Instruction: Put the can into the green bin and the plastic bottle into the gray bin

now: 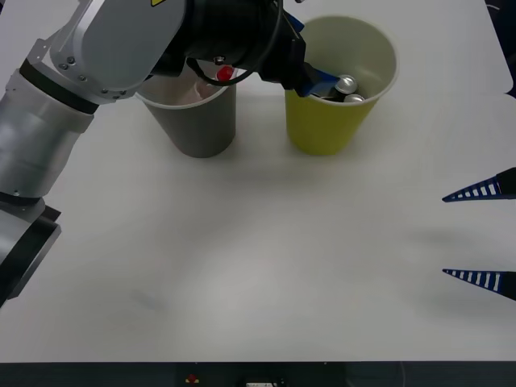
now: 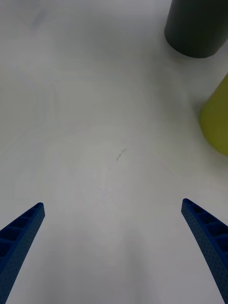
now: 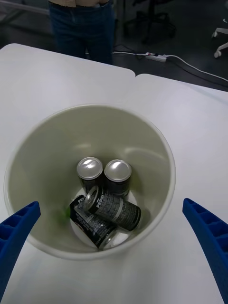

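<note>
Left gripper (image 3: 114,247), fingers spread wide and empty, hangs directly above the green bin (image 3: 161,142), four cans (image 3: 107,202) below it.

green bin (image 1: 322,129) yellow-green; gray bin (image 1: 197,125) gray; can (image 3: 113,207) dark, silver top; pincer fingers (image 2: 19,240) blue, ribbed

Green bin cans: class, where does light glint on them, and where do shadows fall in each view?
Left wrist view: glare on the cans' silver tops inside the green bin. Front view: soft shadows on the table beneath both bins. Right wrist view: soft shadows on the table near the bins and between the fingers.
</note>
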